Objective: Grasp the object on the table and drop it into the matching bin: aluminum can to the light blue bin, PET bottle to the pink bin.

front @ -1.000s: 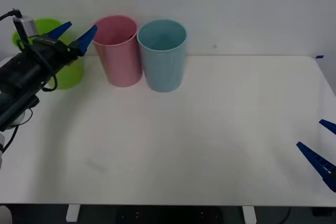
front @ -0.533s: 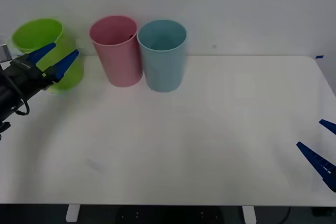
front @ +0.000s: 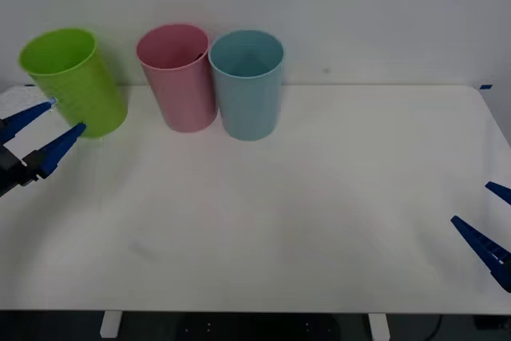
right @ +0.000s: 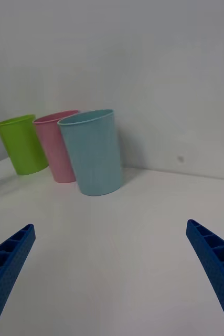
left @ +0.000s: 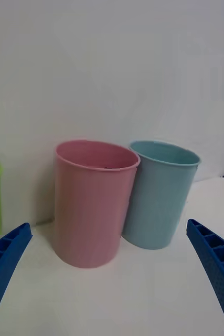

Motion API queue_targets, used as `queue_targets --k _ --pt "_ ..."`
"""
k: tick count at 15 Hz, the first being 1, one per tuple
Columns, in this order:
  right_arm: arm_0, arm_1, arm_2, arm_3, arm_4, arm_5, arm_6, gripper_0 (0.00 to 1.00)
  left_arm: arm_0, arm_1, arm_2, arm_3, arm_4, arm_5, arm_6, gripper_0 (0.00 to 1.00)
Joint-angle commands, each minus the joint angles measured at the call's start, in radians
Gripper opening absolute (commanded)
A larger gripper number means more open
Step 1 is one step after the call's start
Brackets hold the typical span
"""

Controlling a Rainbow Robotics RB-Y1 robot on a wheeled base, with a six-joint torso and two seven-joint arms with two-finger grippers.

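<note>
Bottle and cap are hard to place: a small dark shape just inside the near rim of the pink bin (front: 177,77) is all that may be it, too small to tell. Largest is the table (front: 319,197), a wide white flat top, smooth and matte, with rounded corners, set against a plain pale wall. On its far left part stand three tall tapered plastic cups with round rims, all upright. The lime green bin (front: 73,81) is leftmost and stands a little apart; the pink bin comes next, and the light blue bin (front: 247,85) is just beside it, their sides touching or nearly so. Their walls look smooth and slightly glossy. The left gripper (front: 40,132) hangs at the table's left edge, near the green bin, its blue ribbed fingers spread and holding nothing. The right gripper (front: 489,221) sits low at the right edge, well apart from the bins, fingers likewise spread and empty.
</note>
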Motion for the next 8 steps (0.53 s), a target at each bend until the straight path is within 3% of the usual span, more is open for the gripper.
queue_targets --k 1,8 --pt "0.0 0.0 0.0 0.0 0.0 0.0 0.0 1.0 0.073 0.0 0.028 -0.029 0.014 -0.027 -0.034 1.0" --pt "0.0 0.0 0.0 0.0 0.0 0.0 0.0 1.0 0.285 0.009 0.081 -0.133 0.075 -0.073 -0.1 1.0"
